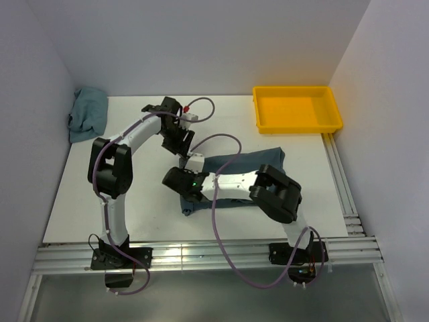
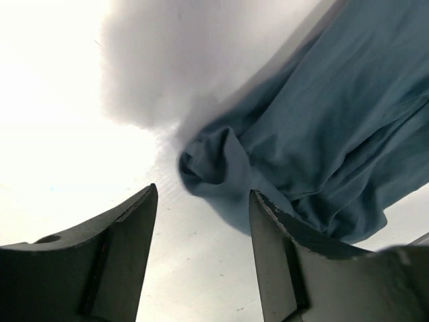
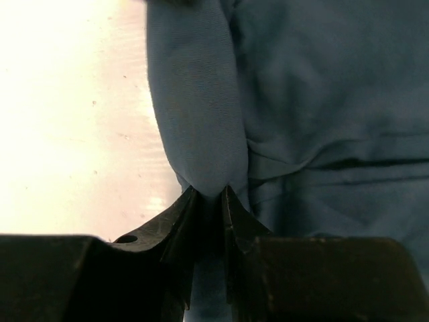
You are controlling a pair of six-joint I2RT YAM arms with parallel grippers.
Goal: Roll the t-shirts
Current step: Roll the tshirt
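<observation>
- Pinching a raised fold of the dark slate blue-grey t-shirt (image 3: pixel 322 100) with the right gripper (image 3: pixel 209 196); jaws closed almost completely, cloth trapped between the tips and drawn up into a narrow ridge.
- Holding nothing in the left gripper (image 2: pixel 201 201); fingers (image 2: pixel 127 228) spread wide apart, with white table (image 1: pixel 134 208) showing through the gap.
- Bunched corner of the same t-shirt seen just beyond the left fingertips, apart from both of them.
- Dark t-shirt lying on the table, centre to right, as a rumpled diagonal band; partly hidden under the right arm, far end near the yellow tray (image 1: pixel 268 124) but not touching it.
- Both grippers placed at the left end of that band, left one on the far side, right one on the near side.
- Teal-blue cloth bundle (image 1: pixel 87 114) crumpled in the far left corner against the wall, well apart from both grippers; garment type not clear.
</observation>
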